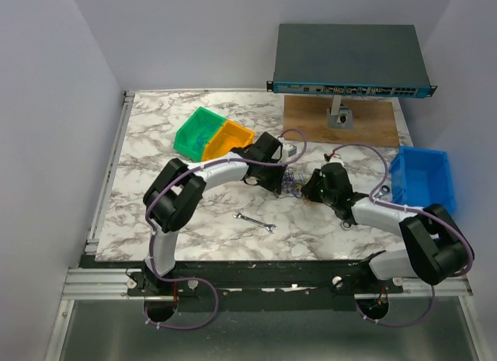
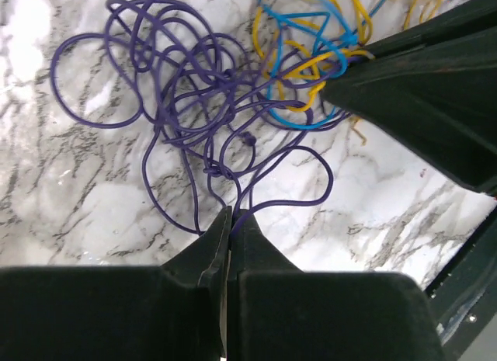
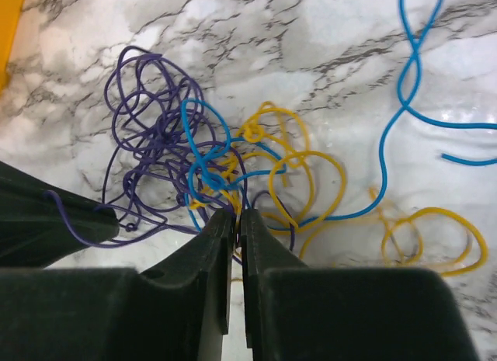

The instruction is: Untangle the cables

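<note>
The cables lie as a small tangle on the marble table between my two grippers. In the left wrist view the purple wire forms many loops, and my left gripper is shut on a strand of it. My right gripper is shut on wires at the knot of yellow and blue wires; the pinched strand looks yellow. The blue wire trails off to the upper right. Each gripper shows in the other's wrist view. In the top view the left gripper and the right gripper nearly meet.
A green bin and an orange bin stand behind the left arm. A blue bin is at the right edge. A wrench lies in front. A network switch stands over a wooden board at the back.
</note>
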`<state>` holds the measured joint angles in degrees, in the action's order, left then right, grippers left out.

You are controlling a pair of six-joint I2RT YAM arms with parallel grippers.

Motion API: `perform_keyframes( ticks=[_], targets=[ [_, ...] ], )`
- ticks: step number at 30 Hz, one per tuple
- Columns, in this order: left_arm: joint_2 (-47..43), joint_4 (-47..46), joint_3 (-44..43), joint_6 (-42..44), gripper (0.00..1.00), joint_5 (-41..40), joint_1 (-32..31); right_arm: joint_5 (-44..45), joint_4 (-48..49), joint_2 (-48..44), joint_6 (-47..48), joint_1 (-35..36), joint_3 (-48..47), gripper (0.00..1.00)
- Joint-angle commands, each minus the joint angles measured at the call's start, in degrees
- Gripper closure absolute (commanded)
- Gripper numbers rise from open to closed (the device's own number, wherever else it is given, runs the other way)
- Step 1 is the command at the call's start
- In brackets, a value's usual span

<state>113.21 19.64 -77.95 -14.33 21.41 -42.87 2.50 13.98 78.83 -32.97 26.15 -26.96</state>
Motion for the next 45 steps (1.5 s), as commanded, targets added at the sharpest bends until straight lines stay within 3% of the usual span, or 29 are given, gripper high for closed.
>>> perform_keyframes(
  ticks=[1, 5, 13, 19, 25, 28, 30, 32, 35, 41, 45],
  targets=[
    [-3.3, 0.1, 1.2, -0.9, 1.0, -7.7, 0.3, 10.6, -2.5, -3.5, -2.2, 0.0, -0.4, 0.9],
    [-11.4, -7.4, 9.8, -4.8, 1.0, -13.6, 3.3, 20.1, -3.7, -10.4, -5.3, 0.0, 2.5, 0.94],
    [-24.8, -21.4, 25.6, -14.4, 1.0, -15.2, 13.0, 43.4, -13.7, -23.4, -17.9, 0.0, 6.1, 0.99],
    [-31.3, -24.0, 31.1, -17.5, 1.0, -23.4, 14.8, 51.0, -19.1, -30.8, -24.4, 0.0, 8.5, 0.99],
    [-39.1, -25.7, 37.2, -20.4, 1.0, -34.3, 15.5, 53.9, -22.9, -30.9, -28.4, 0.0, 7.7, 0.93],
    [-42.6, -27.6, 39.8, -20.9, 1.0, -36.9, 15.7, 54.5, -24.8, -30.4, -29.9, 0.0, 7.0, 0.76],
    [-43.0, -30.2, 40.6, -19.4, 1.0, -33.5, 15.7, 50.5, -19.8, -30.1, -22.1, 0.0, 7.7, 0.6],
    [-41.9, -33.6, 40.4, -17.1, 1.0, -27.0, 15.6, 38.5, -9.3, -29.4, -9.4, 0.0, 8.9, 0.58],
    [-38.3, -35.8, 38.0, -14.4, 1.0, -15.9, 15.2, 22.4, -1.6, -27.6, -0.7, 0.0, 9.6, 0.46],
    [-37.3, -34.0, 36.3, -12.9, 1.0, -16.1, 13.7, 4.5, 6.8, -23.0, 5.2, 0.0, 10.3, 0.26],
    [-38.3, -34.0, 36.7, -12.8, 1.0, -17.1, 13.7, 0.8, 7.4, -15.5, 6.1, 0.6, 7.3, 0.18]
  ],
)
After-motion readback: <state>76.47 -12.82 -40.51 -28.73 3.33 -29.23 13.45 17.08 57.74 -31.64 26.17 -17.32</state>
